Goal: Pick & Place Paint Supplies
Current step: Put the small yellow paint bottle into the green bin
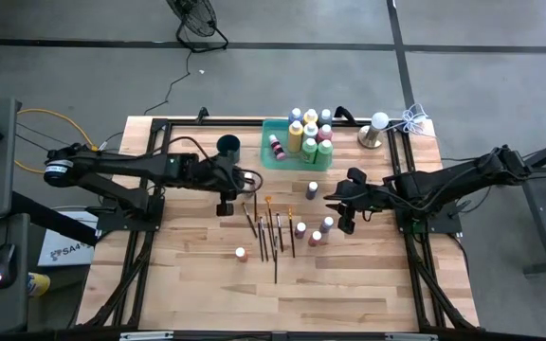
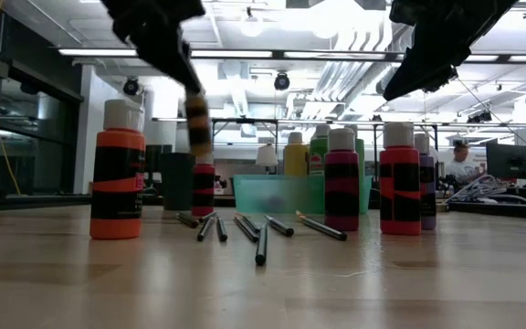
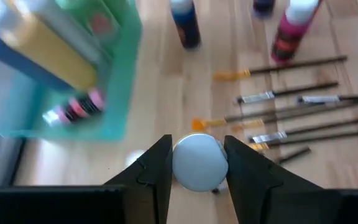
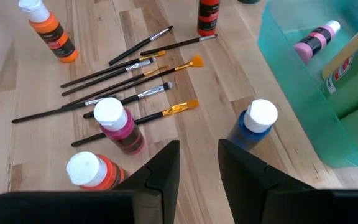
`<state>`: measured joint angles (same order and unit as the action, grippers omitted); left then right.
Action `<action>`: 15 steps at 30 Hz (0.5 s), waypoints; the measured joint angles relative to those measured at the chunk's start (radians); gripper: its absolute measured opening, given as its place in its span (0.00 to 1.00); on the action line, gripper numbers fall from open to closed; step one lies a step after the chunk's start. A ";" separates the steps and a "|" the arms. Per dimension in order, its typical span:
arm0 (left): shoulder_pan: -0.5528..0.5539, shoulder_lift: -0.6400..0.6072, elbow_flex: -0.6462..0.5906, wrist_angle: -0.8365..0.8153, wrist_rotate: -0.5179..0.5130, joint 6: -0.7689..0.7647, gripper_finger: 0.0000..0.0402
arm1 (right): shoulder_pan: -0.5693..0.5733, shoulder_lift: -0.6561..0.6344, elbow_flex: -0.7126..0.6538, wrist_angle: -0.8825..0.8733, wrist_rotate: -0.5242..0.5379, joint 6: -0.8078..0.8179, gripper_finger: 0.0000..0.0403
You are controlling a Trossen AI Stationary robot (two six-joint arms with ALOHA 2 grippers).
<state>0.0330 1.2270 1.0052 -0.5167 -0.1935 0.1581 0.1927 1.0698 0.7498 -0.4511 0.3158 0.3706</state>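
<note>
Bottles and brushes are the stock under inspection. On the wooden surface (image 1: 197,284), several paint bottles already stand or lie in the green tray (image 1: 271,159) at about 12 o'clock; loose bottles remain near centre, with the paintbrushes (image 1: 271,232) fanned out beside them, and one orange bottle (image 1: 241,254) stands apart toward 7 o'clock.

Left gripper (image 3: 197,163): the wrist view shows its jaws closed on the round pale cap (image 3: 197,162) of a bottle, one finger on each side. In the low view that bottle (image 2: 197,119) hangs clear of the surface, tilted slightly. Position: about 10 o'clock of the brushes, near the dark cup (image 1: 227,148).

Right gripper (image 4: 199,163): jaws narrowly parted and holding nothing, hovering above the blue bottle (image 4: 253,127) and the pink bottle (image 4: 118,127), at 3 o'clock of the brushes.

Handling assessment: the bottles appear light, rigid plastic, smooth-sided and likely slippery. The cap or neck gives a firm purchase, though a cap-held bottle may swing. The brushes are thin, stiff and prone to roll; mid-handle looks the best place to hold one, clear of the bristles.
</note>
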 joint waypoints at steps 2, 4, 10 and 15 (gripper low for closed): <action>0.000 0.000 0.032 0.005 -0.020 0.036 0.29 | 0.000 0.000 0.000 0.000 0.000 0.000 0.26; 0.004 0.001 0.060 0.019 -0.031 0.074 0.29 | 0.000 0.000 0.000 0.002 0.000 0.000 0.26; 0.093 0.023 0.124 0.070 0.019 0.156 0.29 | -0.001 0.000 0.000 0.022 0.000 -0.006 0.26; 0.202 0.099 0.177 0.080 0.129 0.179 0.29 | -0.004 0.000 0.000 0.023 0.005 -0.008 0.26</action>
<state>0.2351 1.3263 1.1825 -0.4371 -0.0648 0.3366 0.1890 1.0702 0.7502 -0.4282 0.3206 0.3622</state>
